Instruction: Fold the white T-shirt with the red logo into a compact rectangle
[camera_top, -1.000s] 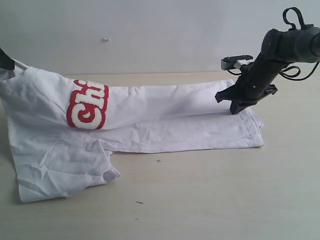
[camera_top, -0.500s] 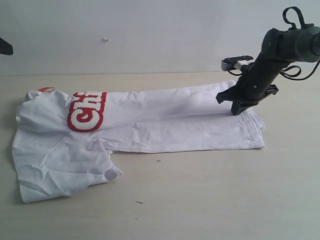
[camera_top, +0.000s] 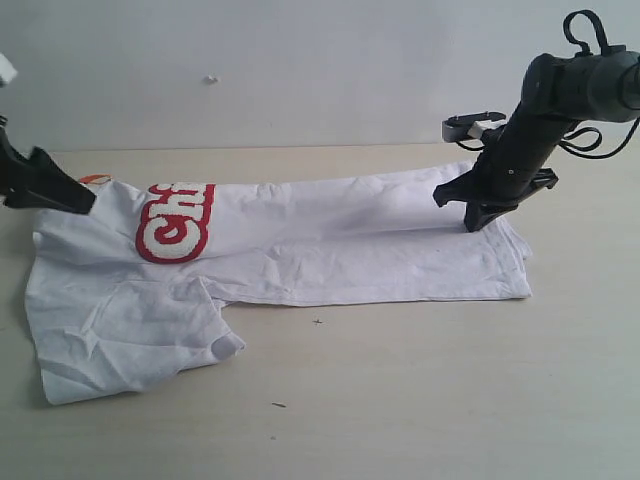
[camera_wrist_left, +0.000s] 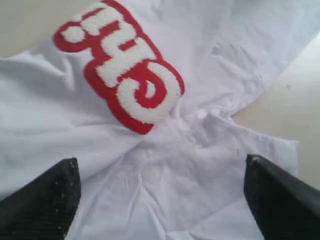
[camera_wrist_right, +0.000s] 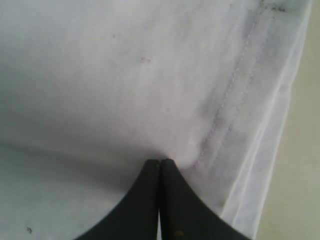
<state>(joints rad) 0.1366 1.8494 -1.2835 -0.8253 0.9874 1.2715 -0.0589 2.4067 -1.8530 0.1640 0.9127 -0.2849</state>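
At the white T-shirt's (camera_top: 330, 240) hem your right gripper's (camera_top: 473, 220) closed tight; left gripper (camera_wrist_left: 160, 162) gapes wide; fold hides half the red logo (camera_top: 175, 222).

The white T-shirt (camera_top: 330, 240) is bearing the red logo (camera_top: 175, 222), white letters outlined red; the counter (camera_top: 450, 380) is showing pale beige.

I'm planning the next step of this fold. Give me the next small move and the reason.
Probably lower the open left gripper to the unfolded near part at the shirt's left end and keep the right gripper shut in place. Its jaws are shut on the hem end of the white T-shirt, which lies folded lengthwise on the table, red logo on top. The left gripper is open above the collar end, holding nothing.
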